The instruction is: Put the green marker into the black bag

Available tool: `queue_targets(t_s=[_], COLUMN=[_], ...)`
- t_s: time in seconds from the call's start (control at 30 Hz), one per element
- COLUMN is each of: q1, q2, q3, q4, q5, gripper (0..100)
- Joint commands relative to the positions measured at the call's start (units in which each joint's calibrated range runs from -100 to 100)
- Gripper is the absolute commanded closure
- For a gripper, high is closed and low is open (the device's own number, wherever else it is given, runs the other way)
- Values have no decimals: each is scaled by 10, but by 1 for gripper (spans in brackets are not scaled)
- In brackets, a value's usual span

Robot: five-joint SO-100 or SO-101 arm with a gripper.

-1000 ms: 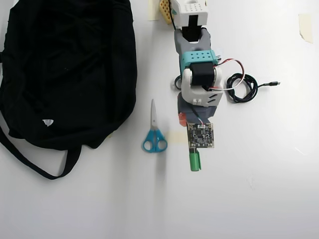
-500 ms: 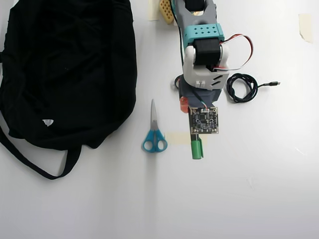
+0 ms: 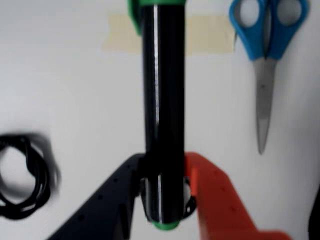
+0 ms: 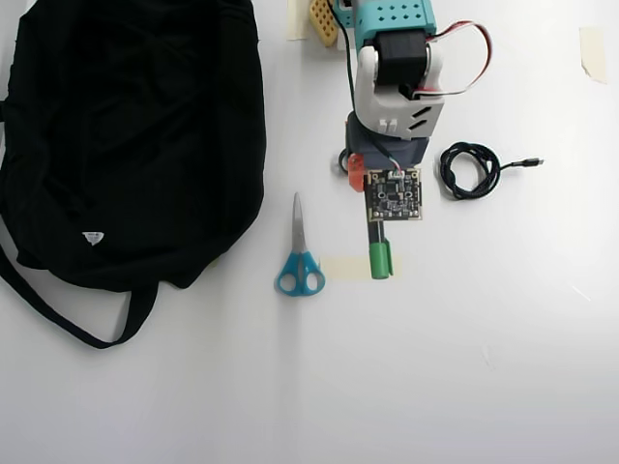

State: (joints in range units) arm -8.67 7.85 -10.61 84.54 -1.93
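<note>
pincer (image 3: 165,197): clamped on the green marker (image 3: 162,110) near its tail end, black jaw one side, orange the other
bag (image 4: 126,135): far left in overhead view, well apart from marker
scissors (image 4: 299,256): between bag and marker; judgement: carry high over them
marker: cap end sticks out free; keep grip firm
cable (image 4: 469,170): right, clear of path

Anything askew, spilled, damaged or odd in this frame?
Nothing stands out. The gripper holds the green marker straight by its tail end; the scissors, coiled cable and black bag lie undisturbed on the table.
</note>
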Motion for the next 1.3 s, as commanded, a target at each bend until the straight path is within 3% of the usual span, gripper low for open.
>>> queue_targets(t_s=[0.0, 0.43, 0.8, 1.27], q1=[4, 36, 141, 342], q2=[-85, -173, -173, -178], q3=[38, 123, 115, 115], q4=[-7, 1, 8, 4], q5=[1, 1, 1, 1], gripper=[98, 98, 98, 98])
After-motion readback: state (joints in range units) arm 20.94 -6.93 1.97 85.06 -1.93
